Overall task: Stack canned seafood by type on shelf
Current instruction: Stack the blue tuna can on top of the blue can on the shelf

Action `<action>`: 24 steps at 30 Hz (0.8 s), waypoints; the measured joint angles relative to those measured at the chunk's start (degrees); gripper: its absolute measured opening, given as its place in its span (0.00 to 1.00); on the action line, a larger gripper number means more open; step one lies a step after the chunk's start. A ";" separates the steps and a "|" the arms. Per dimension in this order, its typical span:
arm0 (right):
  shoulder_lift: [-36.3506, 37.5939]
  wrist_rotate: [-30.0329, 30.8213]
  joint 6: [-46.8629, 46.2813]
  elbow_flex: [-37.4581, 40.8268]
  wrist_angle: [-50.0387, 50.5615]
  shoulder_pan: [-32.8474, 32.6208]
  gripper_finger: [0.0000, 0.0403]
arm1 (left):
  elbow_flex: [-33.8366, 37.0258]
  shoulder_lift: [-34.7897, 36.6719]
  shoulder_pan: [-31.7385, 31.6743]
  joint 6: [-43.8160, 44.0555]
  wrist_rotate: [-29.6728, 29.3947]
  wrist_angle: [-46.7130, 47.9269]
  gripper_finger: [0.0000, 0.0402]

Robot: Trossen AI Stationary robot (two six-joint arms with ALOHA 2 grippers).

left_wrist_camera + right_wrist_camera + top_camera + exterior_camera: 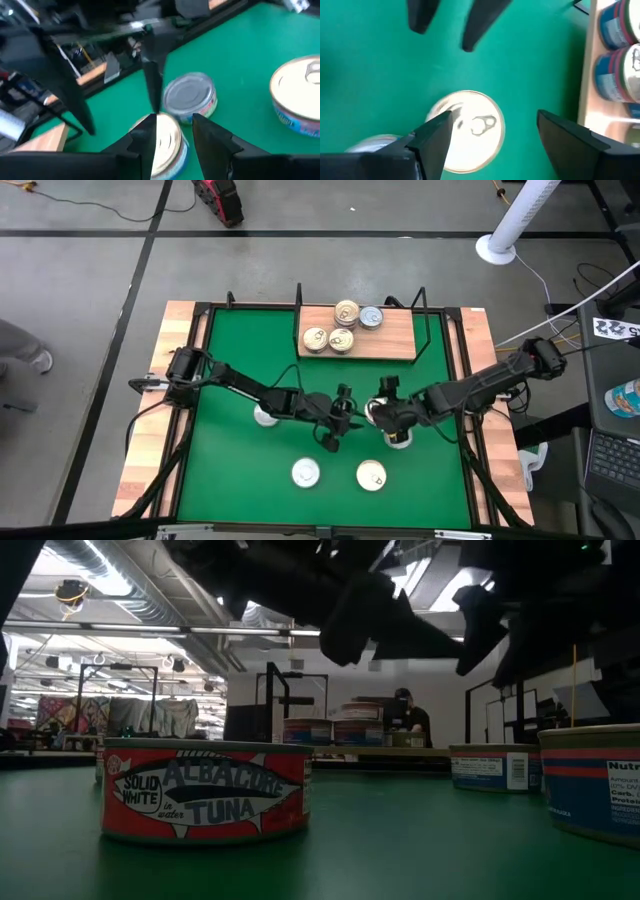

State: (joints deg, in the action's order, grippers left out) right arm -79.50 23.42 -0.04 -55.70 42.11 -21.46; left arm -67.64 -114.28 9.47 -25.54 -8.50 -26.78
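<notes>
Green surface (240, 350) at frame centre puts your right claw (492, 131), spread wide, above a tin (466, 131) for the shelf (395, 337), left claw (172, 137) half-parted, empty.

L tool (172, 135) open, gold tin (167, 142) below, silver tin (190, 95) near

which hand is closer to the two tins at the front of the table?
Left. The left hand hovers empty just behind the front-left tin. The right hand is open farther back, over another tin, behind the front-right tin.
</notes>
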 joint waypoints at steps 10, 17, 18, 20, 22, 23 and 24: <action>-0.04 5.31 -6.29 -1.06 1.85 -6.80 0.71 | -1.88 -0.09 -0.15 -2.08 2.97 -0.64 0.30; -0.04 11.73 -8.81 -6.53 8.41 -10.27 0.71 | -5.33 -0.96 -1.89 -1.91 5.95 -0.41 0.30; -0.07 12.30 -9.79 -7.47 9.96 -10.59 0.71 | -5.77 -1.38 -2.07 -1.70 6.33 -0.32 0.30; -0.07 13.43 -11.89 -9.34 12.79 -11.13 0.71 | -7.46 -2.78 -2.36 -1.71 7.39 0.92 0.30; -0.06 13.62 -13.59 -10.96 15.45 -11.31 0.71 | -8.41 -4.26 -2.51 -2.02 7.98 2.91 0.30; -0.04 13.56 -14.36 -11.57 16.40 -11.31 0.71 | -8.96 -5.20 -2.59 -2.08 8.05 3.49 0.30; -0.05 13.51 -15.07 -12.05 16.81 -11.31 0.71 | -9.44 -5.88 -2.71 -2.10 8.05 3.75 0.30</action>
State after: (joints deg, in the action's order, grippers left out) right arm -79.55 36.93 -15.11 -67.75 58.92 -32.77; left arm -77.07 -120.16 6.77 -27.63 -0.45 -23.03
